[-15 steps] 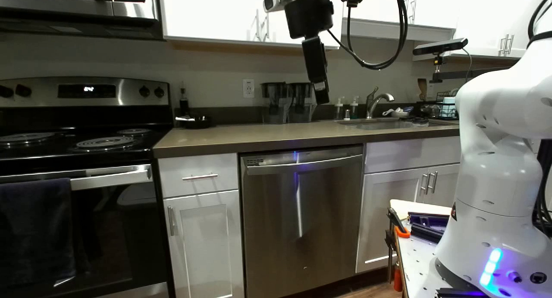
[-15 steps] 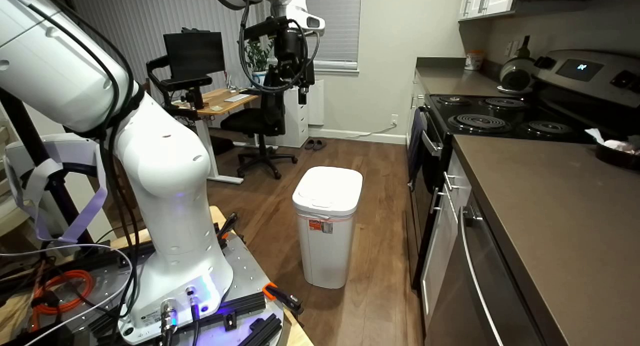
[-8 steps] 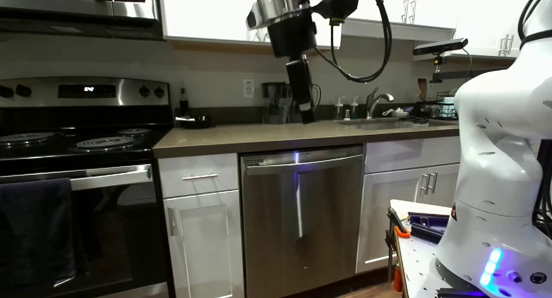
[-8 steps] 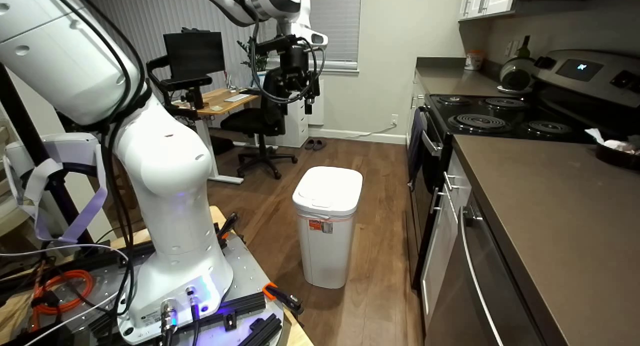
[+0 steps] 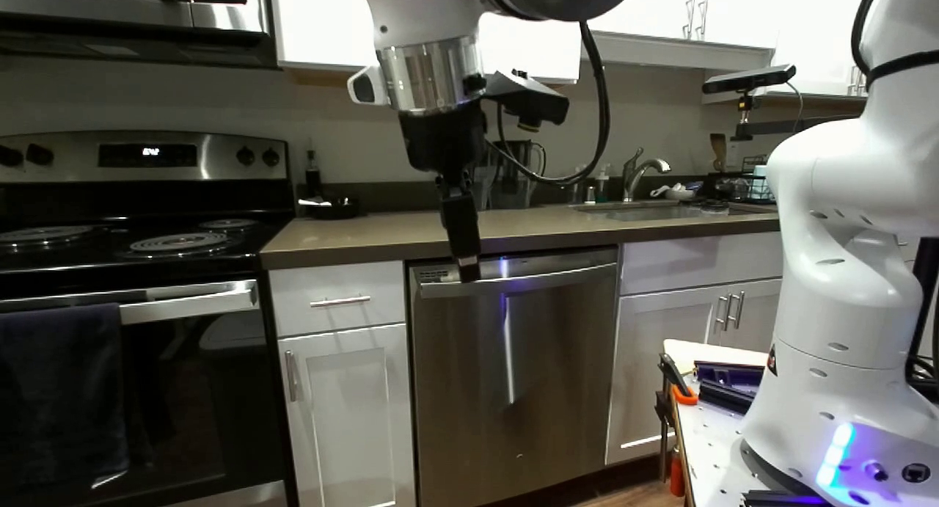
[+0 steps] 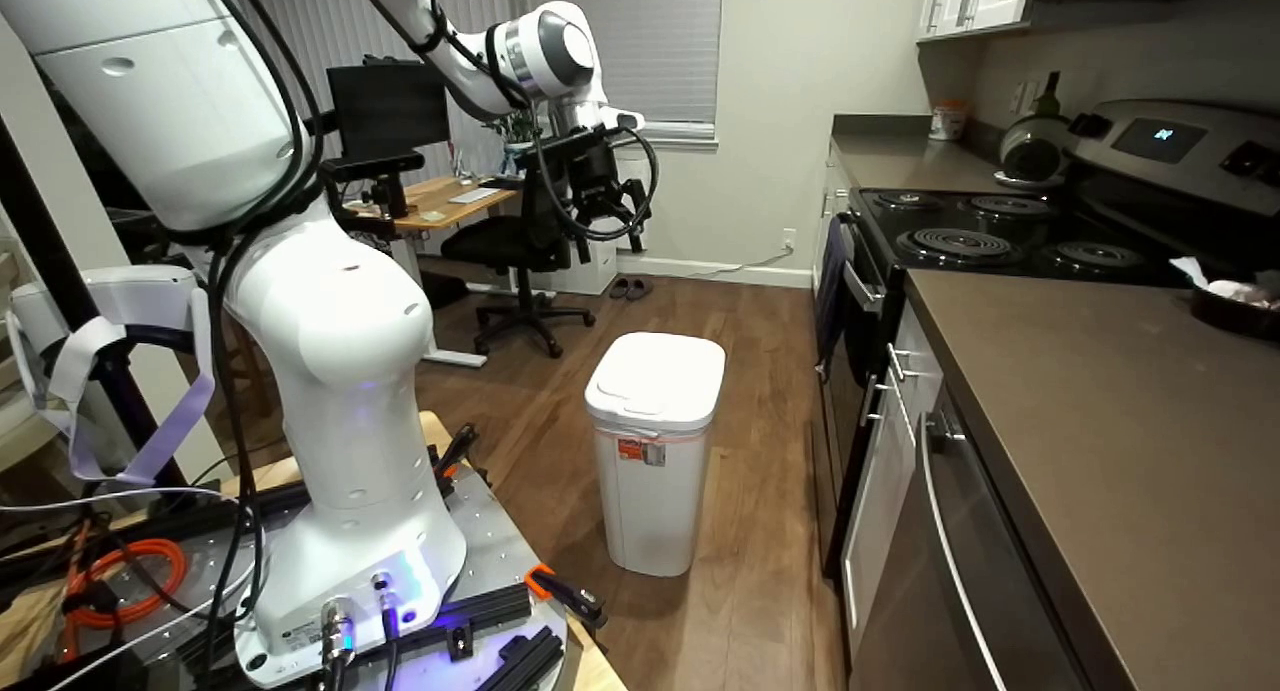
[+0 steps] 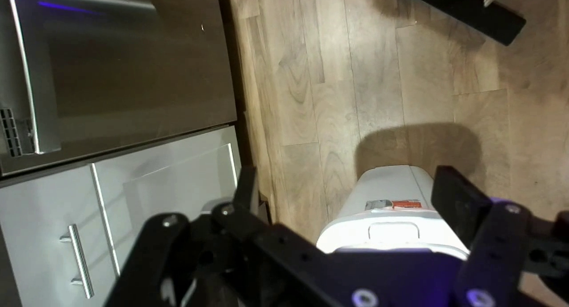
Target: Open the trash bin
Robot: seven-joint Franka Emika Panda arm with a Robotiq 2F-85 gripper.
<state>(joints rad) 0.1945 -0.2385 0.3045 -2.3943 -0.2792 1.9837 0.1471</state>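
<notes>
The white trash bin stands upright on the wood floor in an exterior view, with its white lid shut and a red and grey label near the top. In the wrist view the bin is at the lower centre right; the lid's tab outline shows, and the rest of the lid is hidden by the gripper body. My gripper is open and empty, its two black fingers wide apart. In both exterior views the gripper hangs in the air pointing down, above the bin's height and apart from it.
The dishwasher, the white cabinet and the counter edge run along one side. The stove is further along. An office chair and desk stand behind the bin. The robot's base table is in front.
In an exterior view the gripper has moved down and to the left, and more of the arm shows. The other exterior view also shows it lower and tilted. The bin has not moved.
</notes>
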